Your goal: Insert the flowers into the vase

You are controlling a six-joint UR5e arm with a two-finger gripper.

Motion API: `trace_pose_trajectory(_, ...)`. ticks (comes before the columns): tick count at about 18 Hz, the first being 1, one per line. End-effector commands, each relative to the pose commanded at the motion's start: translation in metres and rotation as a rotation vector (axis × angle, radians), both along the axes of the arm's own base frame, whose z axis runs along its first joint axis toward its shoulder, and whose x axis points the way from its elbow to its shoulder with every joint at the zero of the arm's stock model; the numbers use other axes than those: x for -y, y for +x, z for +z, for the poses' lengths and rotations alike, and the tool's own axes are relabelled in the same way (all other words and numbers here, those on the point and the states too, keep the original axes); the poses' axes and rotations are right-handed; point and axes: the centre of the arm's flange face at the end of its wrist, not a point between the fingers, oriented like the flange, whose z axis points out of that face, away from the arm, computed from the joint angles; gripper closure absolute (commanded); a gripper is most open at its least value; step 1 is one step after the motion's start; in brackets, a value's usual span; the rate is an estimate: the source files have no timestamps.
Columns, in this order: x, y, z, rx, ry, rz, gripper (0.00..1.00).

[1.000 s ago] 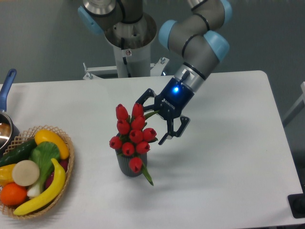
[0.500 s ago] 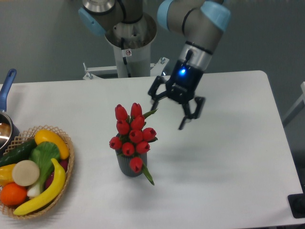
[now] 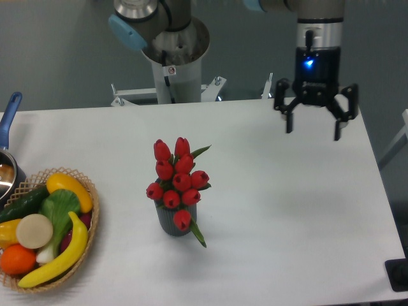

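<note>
The flowers [image 3: 176,181], a bunch of red tulip buds with green leaves, stand upright in the vase [image 3: 171,222], a small dark grey ribbed cylinder near the middle of the white table. One bud and a leaf hang over the vase's front rim. My gripper [image 3: 312,129] is open and empty, pointing down above the far right part of the table, well away from the flowers and to their upper right.
A woven wicker basket [image 3: 88,237] with toy fruit and vegetables, among them a banana [image 3: 64,255], sits at the front left edge. A pot with a blue handle [image 3: 9,115] stands at the left edge. The robot base [image 3: 172,57] is behind the table.
My gripper, open throughout, has pulled back from beside the flowers and moved up and to the right, to the far right of the table. The flowers stay in the vase.
</note>
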Motion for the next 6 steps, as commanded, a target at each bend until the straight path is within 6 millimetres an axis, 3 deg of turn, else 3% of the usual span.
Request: trace_pose_trajectory(6,0.026,-0.002,0.007,-0.004,-0.032,-0.017,0.00)
